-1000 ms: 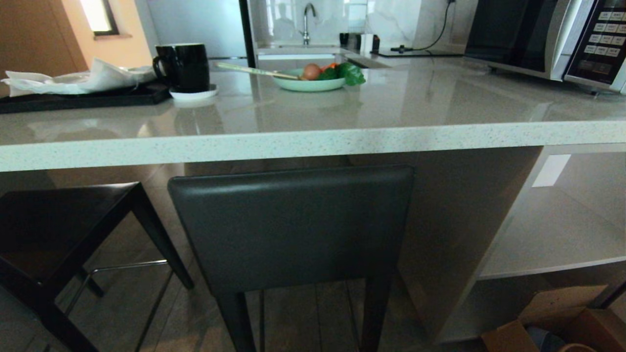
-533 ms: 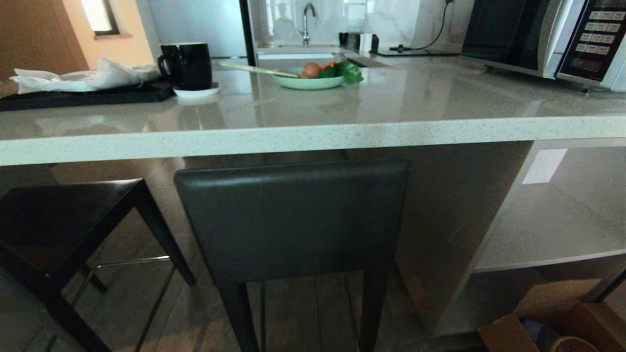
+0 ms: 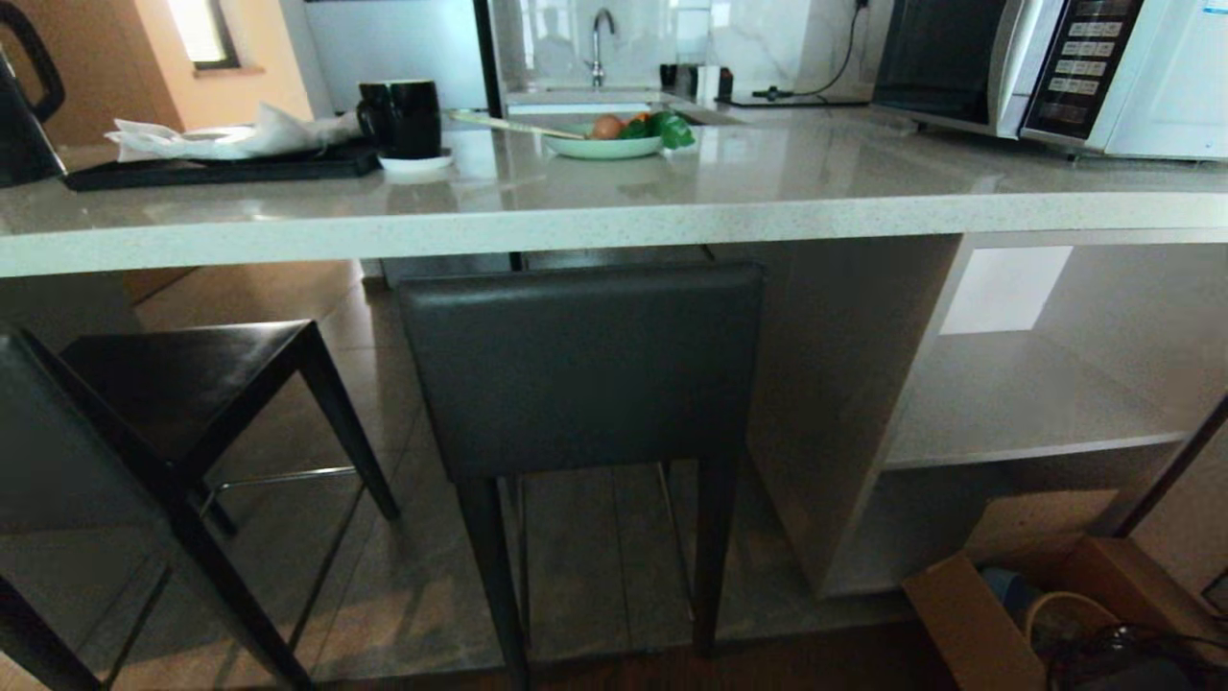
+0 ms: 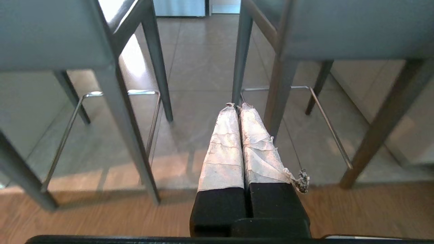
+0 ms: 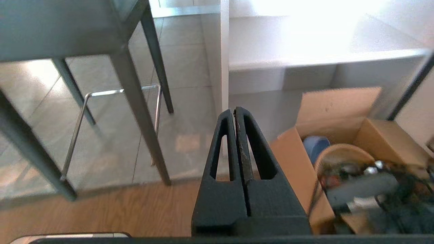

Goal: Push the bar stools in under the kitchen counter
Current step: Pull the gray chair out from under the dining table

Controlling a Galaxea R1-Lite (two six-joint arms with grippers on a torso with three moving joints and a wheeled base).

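1. The left bar stool point(image 3: 115, 461) stands at an angle and clear of the kitchen counter point(image 3: 614, 226): its seat lies partly under the tabletop edge, while its backrest is out toward the robot at the head view's left edge.
2. The centre bar stool point(image 3: 580, 369) faces squarely in, its backrest just below the tabletop edge and close beside the slab end leg point(image 3: 844, 403); it looks to be nearly or fully pushed in.
3. So the remaining stool lies ahead and to the robot's left, its backrest's long axis skewed to the counter edge; in my judgement the left arm is the nearer one.
4. The left gripper point(image 4: 239, 105), with cloth-wrapped fingers point(image 4: 223, 149) pressed together and holding nothing, hangs low and points at the gap between the two stools' legs, touching neither.
5. The right gripper point(image 5: 235, 110), fingers also pressed together and empty, points toward the slab end leg, beside a cardboard box point(image 5: 342, 135) on the floor below the open shelf point(image 3: 1017, 413).
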